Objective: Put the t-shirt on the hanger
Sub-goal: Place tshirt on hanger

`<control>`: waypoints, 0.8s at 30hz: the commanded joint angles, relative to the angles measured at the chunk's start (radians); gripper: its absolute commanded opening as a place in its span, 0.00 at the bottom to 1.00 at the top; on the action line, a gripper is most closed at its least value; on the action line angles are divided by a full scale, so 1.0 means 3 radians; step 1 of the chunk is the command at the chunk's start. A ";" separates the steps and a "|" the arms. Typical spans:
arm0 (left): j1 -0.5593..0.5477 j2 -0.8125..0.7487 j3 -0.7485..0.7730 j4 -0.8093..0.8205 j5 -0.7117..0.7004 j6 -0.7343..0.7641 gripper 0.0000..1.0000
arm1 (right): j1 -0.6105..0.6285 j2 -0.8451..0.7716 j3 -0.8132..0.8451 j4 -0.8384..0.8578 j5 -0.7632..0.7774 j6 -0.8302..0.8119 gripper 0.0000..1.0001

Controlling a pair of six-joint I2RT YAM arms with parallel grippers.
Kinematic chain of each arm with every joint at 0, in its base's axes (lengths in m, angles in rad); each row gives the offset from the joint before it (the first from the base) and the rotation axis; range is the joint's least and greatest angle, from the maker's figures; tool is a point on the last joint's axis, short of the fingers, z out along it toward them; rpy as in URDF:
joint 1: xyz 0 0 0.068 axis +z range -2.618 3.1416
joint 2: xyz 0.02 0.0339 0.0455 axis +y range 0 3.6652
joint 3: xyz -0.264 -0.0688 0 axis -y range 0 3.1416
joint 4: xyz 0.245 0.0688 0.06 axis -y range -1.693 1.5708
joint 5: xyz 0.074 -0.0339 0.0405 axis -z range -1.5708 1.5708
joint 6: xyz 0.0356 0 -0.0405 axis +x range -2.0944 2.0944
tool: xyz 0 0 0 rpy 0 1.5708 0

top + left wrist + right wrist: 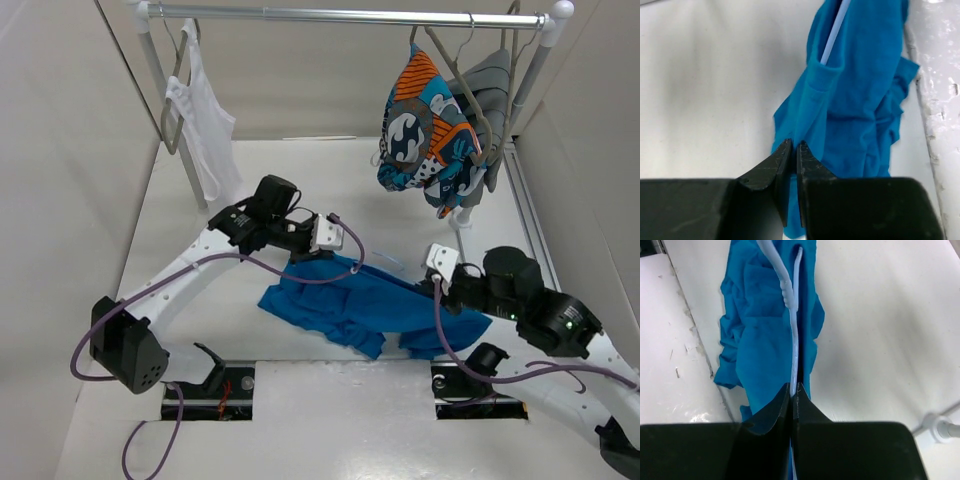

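The bright blue t-shirt is held up over the table between my two arms. My left gripper is at its upper left edge, shut on a fold of the blue fabric, which shows between its jaws. My right gripper is at the shirt's right side, shut on the thin light-blue wire of the hanger. The wire runs straight out from the right gripper across the shirt. A short piece of the hanger also pokes out of the fabric in the left wrist view.
A metal rail spans the back. A white tank top hangs at its left; a patterned orange-blue garment and a grey one hang at its right. White rack posts stand at both ends. Purple cables trail from the arms.
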 commanded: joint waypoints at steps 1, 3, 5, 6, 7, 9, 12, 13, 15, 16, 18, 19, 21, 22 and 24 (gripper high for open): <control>0.0360 0.0065 0.0130 -0.0152 -0.0616 0.0034 0.00 | -0.0017 -0.0087 0.0461 -0.0444 0.0053 0.0051 0.00; 0.0360 0.0095 0.0176 -0.0152 -0.0575 0.0034 0.00 | -0.0017 0.0000 0.0635 -0.0475 0.0053 0.0051 0.00; 0.0426 0.0096 0.0176 -0.0122 -0.0575 0.0034 0.00 | -0.0017 0.0067 0.0758 -0.0552 0.0022 0.0051 0.00; 0.0427 0.0096 0.0176 -0.0086 -0.0575 0.0034 0.00 | -0.0017 0.0138 0.0875 -0.0593 0.0022 0.0051 0.00; 0.0427 0.0126 0.0176 -0.0086 -0.0575 0.0034 0.00 | -0.0017 0.0179 0.0927 -0.0593 0.0022 0.0051 0.00; 0.0457 0.0126 0.0257 -0.0086 -0.0463 0.0034 0.04 | -0.0017 0.0317 0.1019 -0.0563 0.0022 0.0051 0.00; 0.0457 0.0086 0.0406 -0.0086 -0.0115 -0.0155 0.41 | -0.0017 0.0496 0.1157 -0.0369 -0.0090 0.0051 0.00; 0.0457 0.0055 0.0442 -0.0086 -0.0054 -0.0221 0.46 | -0.0017 0.0618 0.1223 -0.0307 -0.0090 0.0051 0.00; 0.0457 0.0004 0.0539 -0.0020 0.0080 -0.0420 0.56 | -0.0017 0.0716 0.1285 -0.0205 -0.0131 0.0051 0.00; 0.0457 -0.0027 0.0539 0.0011 0.0080 -0.0477 0.56 | -0.0017 0.0793 0.1315 -0.0123 -0.0131 0.0051 0.00; 0.0457 -0.0154 0.0585 0.0113 0.0121 -0.0569 0.57 | -0.0017 0.0844 0.1346 -0.0092 -0.0091 0.0015 0.00; 0.0457 -0.0205 0.0585 0.0149 0.0121 -0.0600 0.56 | -0.0017 0.0844 0.1346 -0.0061 -0.0090 -0.0025 0.00; 0.0457 -0.0348 0.0453 0.0180 0.0075 -0.0535 0.47 | -0.0017 0.0916 0.1346 -0.0025 -0.0090 -0.0071 0.00; 0.0457 -0.0385 0.0412 0.0180 0.0044 -0.0453 0.29 | -0.0017 0.0916 0.1346 0.0020 -0.0131 -0.0071 0.00; 0.0457 -0.0425 0.0370 -0.0048 0.0044 -0.0163 0.17 | -0.0017 0.0916 0.1265 0.0128 -0.0177 -0.0071 0.00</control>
